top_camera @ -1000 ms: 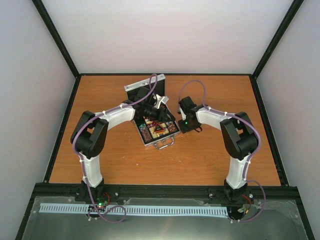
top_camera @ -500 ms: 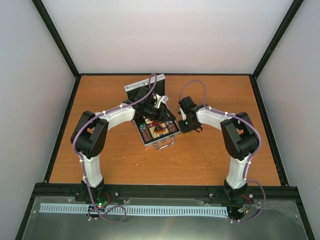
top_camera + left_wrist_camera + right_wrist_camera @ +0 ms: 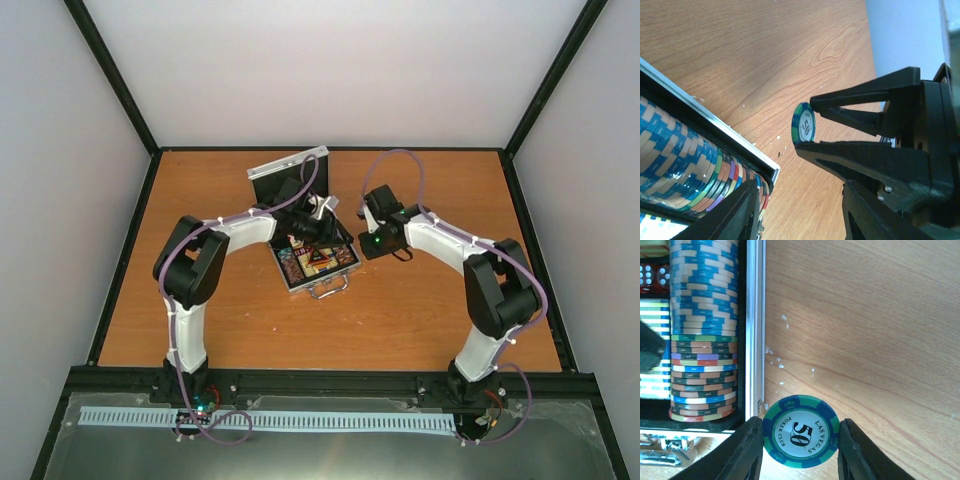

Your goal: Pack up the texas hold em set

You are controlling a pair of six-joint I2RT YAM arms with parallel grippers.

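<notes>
The silver case (image 3: 296,284) lies open mid-table, lid (image 3: 288,172) propped up behind it, with chip rows and a triangular button (image 3: 318,262) inside. My right gripper (image 3: 365,256) is shut on a green and blue "50" chip (image 3: 800,432), held on edge just outside the case's right rim (image 3: 755,325), above the wood. The chip row (image 3: 702,330) lies inside that rim. My left gripper (image 3: 320,232) hovers over the case's right part, open and empty. Its view shows the chip (image 3: 804,125) between the right gripper's fingers (image 3: 860,107), and the chip row (image 3: 685,165).
Red dice (image 3: 652,275) sit in the case beyond the chip row. The case's metal handle (image 3: 326,290) points at the arms. Black frame posts and white walls ring the wooden table (image 3: 430,320).
Both arms have shifted slightly: the left gripper sank a little over the case, and the right arm's elbow swung right. The right gripper still holds the chip.
</notes>
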